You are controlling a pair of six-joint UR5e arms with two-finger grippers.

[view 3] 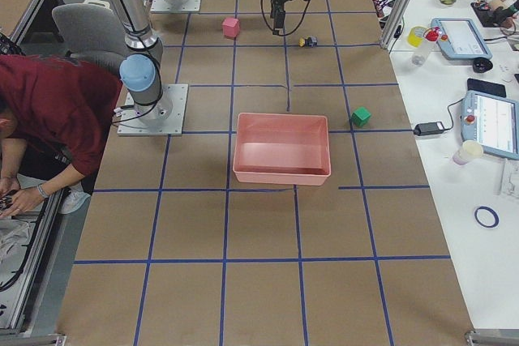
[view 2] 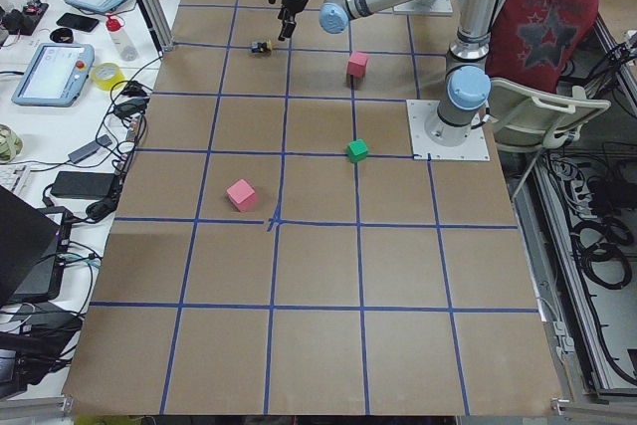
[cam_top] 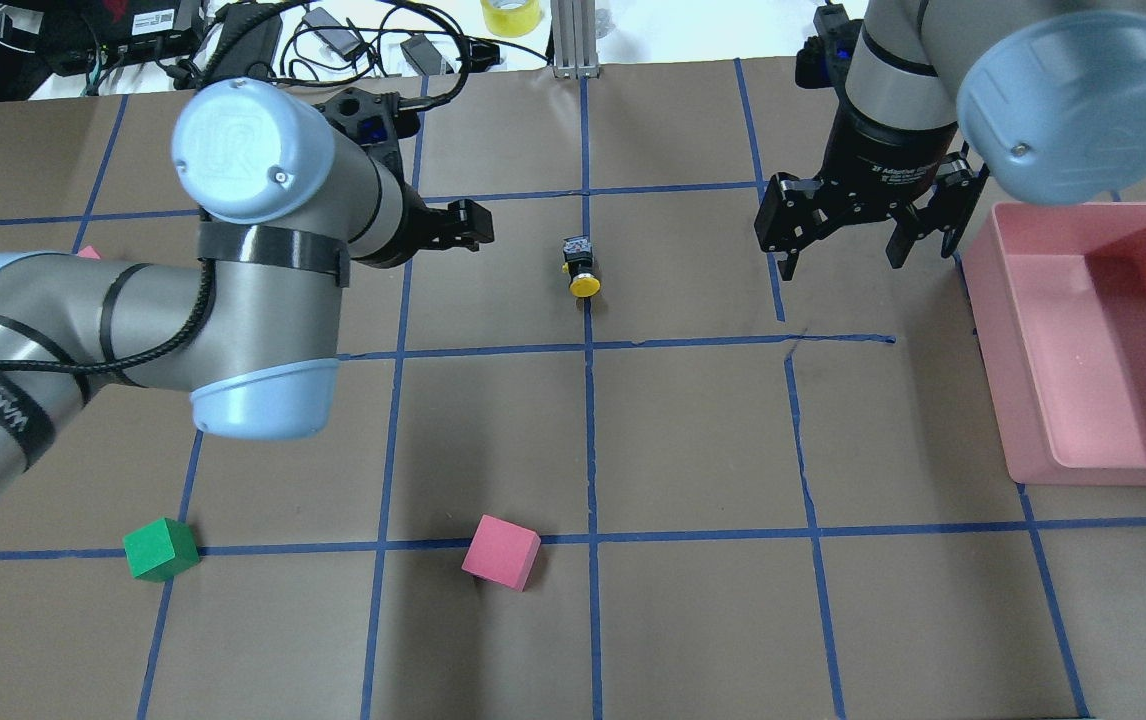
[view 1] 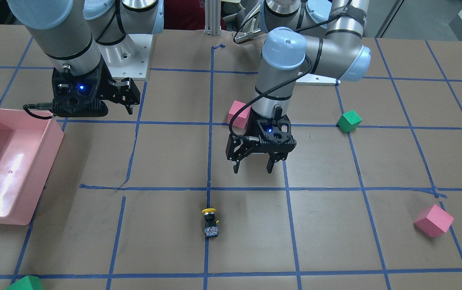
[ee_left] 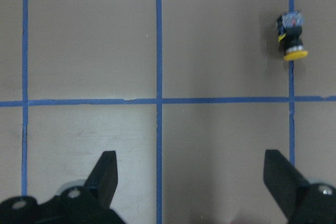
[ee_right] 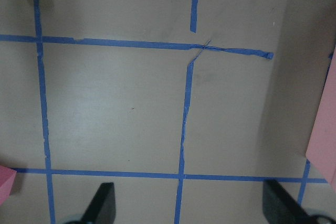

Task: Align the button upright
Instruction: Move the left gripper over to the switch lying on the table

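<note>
**Two claws open, button (view 1: 210,222) on its side**

Left claw (view 1: 253,167) hovers with fingers apart, as does the right claw (cam_top: 843,258). Best bet: drop the left over the black body, pinch, tip base-down. Button lies beyond it toward the operators' edge, around the middle of the desk (view 1: 336,241), untouched.

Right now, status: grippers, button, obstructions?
Left gripper open, empty, above the table. Right gripper open, empty. Button lying on its side on blue tape line, ungripped. Nothing between left gripper and button.

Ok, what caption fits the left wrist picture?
Open left end effector above the taped table; the button lies on its side ahead.
</note>
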